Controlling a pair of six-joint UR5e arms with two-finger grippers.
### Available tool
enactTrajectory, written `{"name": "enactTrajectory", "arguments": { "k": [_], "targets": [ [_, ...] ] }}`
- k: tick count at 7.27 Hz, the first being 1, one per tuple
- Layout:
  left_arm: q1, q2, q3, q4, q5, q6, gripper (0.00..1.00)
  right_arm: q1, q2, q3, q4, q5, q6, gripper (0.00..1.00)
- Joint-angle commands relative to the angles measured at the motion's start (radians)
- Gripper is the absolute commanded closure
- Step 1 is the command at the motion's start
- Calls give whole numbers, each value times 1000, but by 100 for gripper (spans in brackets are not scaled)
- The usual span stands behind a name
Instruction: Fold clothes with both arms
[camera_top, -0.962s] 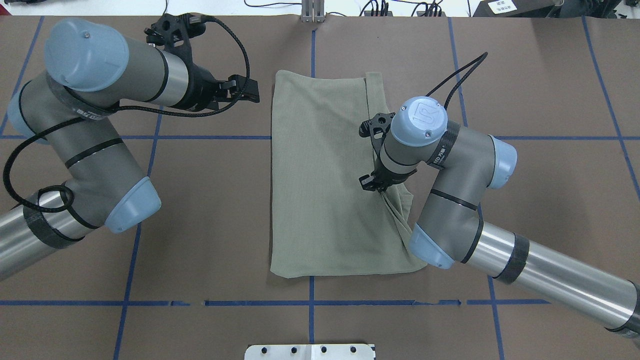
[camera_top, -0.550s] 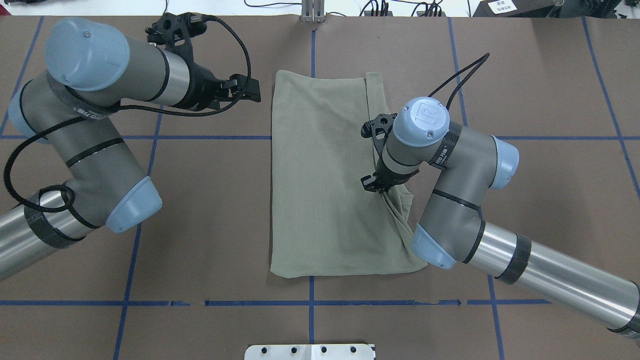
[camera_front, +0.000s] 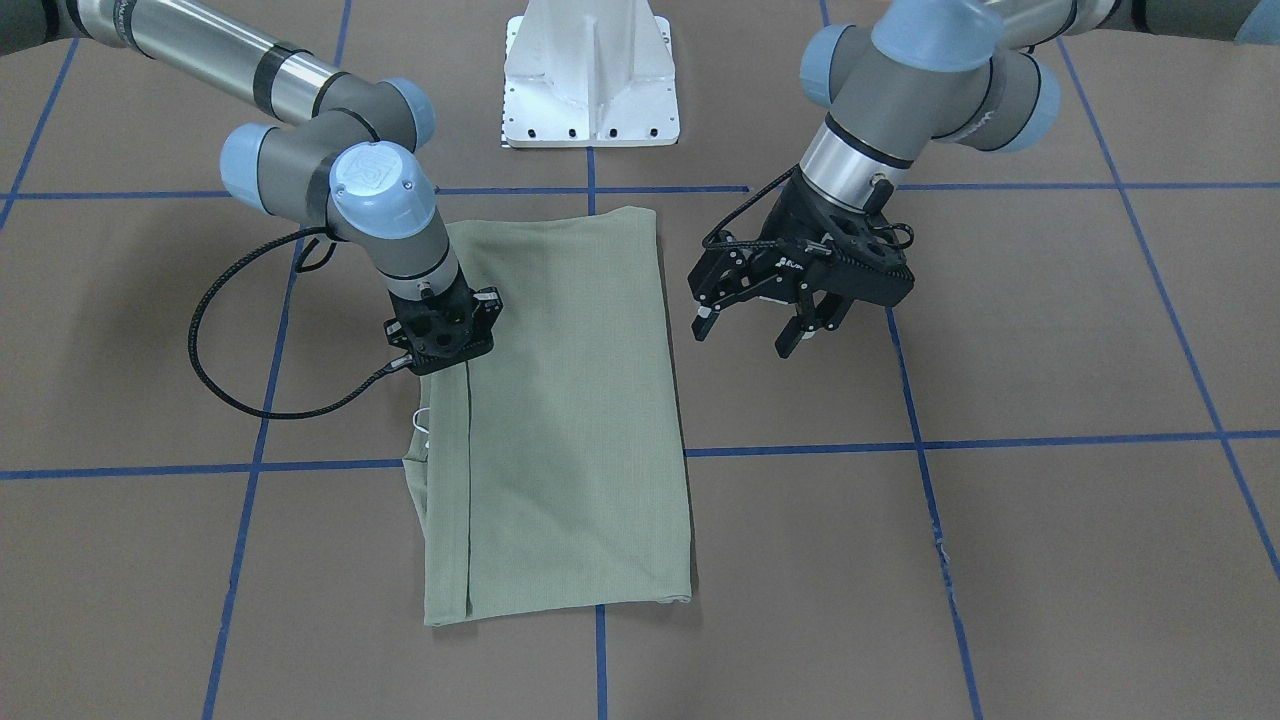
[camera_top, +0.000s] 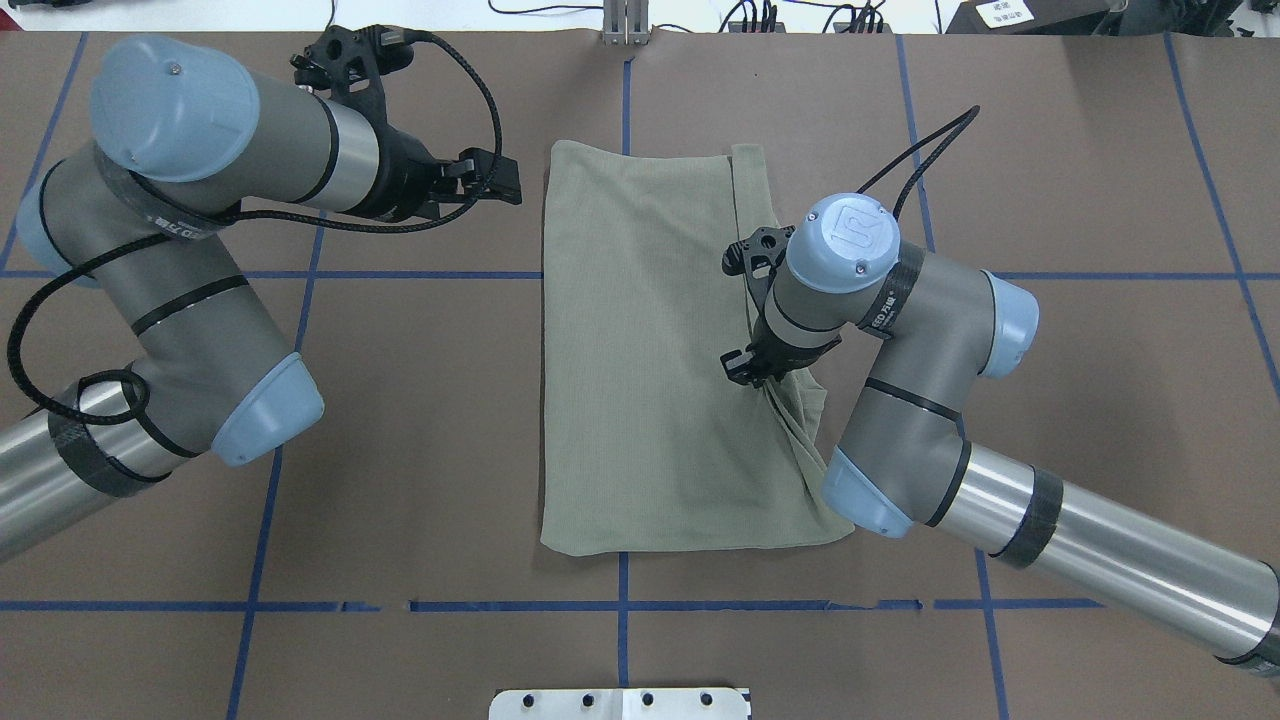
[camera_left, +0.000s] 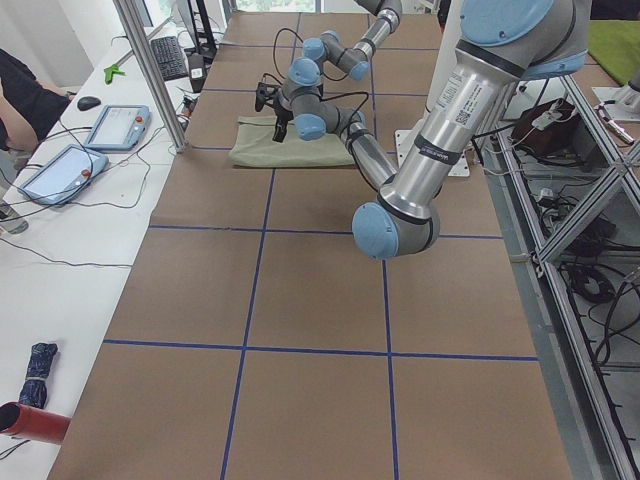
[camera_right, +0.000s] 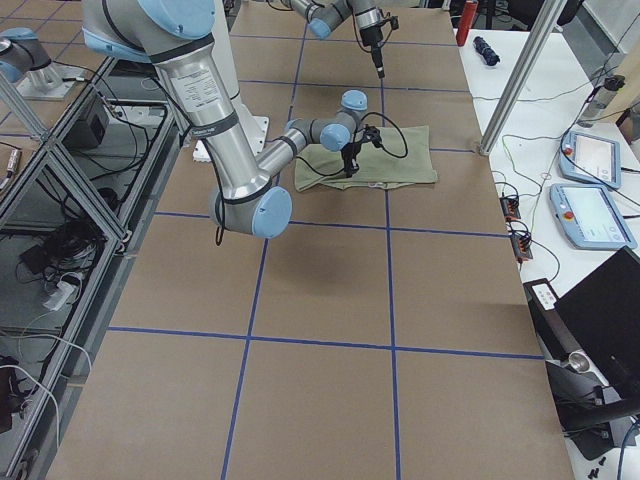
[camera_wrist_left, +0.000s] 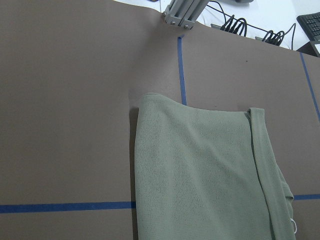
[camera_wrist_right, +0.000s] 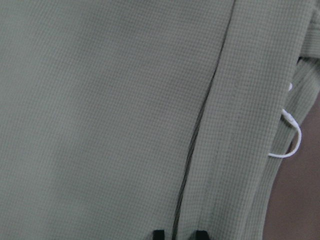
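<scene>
The worktop is covered in brown sheeting and crossed by blue tape lines. A sage-green shirt is laid folded at its middle, near the white pedestal base.

We see the brown surface lit brightly and evenly from above, so the shadows beneath the left arm are soft and wide, and only a thin dark line runs beside the shirt. Glare streaks the bare metal tube of the right arm, and the background washes out to white in the left wrist view. The right wrist view, close against the knit, is flatter, dimmer and slightly soft.
</scene>
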Motion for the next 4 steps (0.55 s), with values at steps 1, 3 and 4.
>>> {"name": "enactTrajectory", "arguments": {
  "k": [1,3,4],
  "targets": [
    [0,-1,0,2,0,0,0,1,0,1,0,1,0,78],
    [0,-1,-6,2,0,-2,0,10,-2,2,0,3,0,100],
    [0,-1,-6,2,0,-2,0,18,-2,8,0,3,0,100]
  ]
}}
